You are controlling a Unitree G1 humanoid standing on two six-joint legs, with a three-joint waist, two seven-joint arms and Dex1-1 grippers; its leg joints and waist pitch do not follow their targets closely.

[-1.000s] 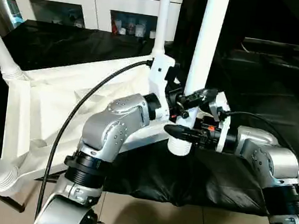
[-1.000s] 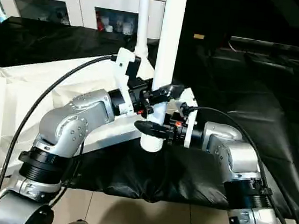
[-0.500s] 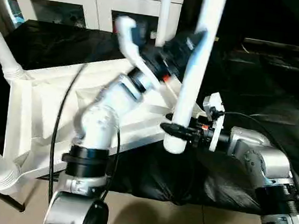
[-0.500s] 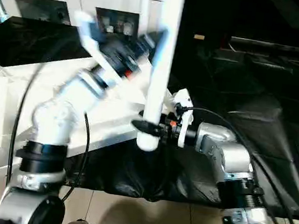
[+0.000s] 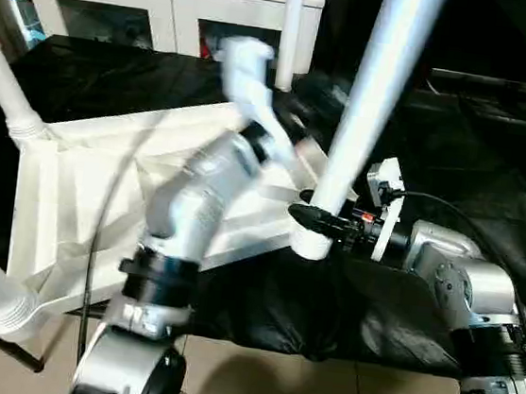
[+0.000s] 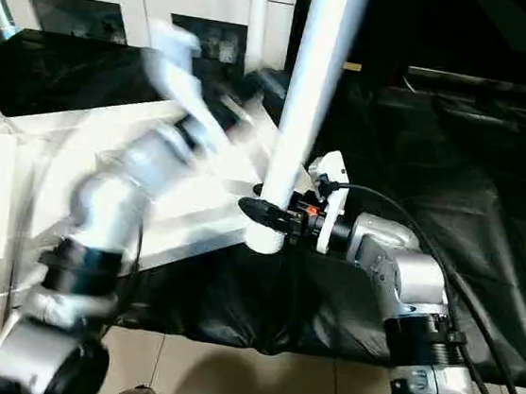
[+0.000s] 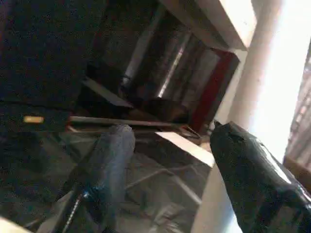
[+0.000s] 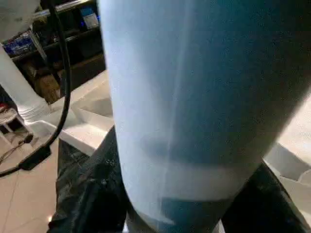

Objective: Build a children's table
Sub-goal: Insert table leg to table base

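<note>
Table leg in right fingers; left fingers apart, empty, before cabinet.

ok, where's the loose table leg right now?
In the head views the leg is right of centre, leaning, its lower end clamped in the right gripper at the near right corner of the upturned table top, above the black sheet.

The right arm reaches in from the right with its forearm about level, and the right gripper points left with its black fingers clamped on either side of a white leg near its lower end. The left arm rises from the bottom and is blurred, wrist lifted; the left gripper has its fingers spread apart with nothing between them.
</note>
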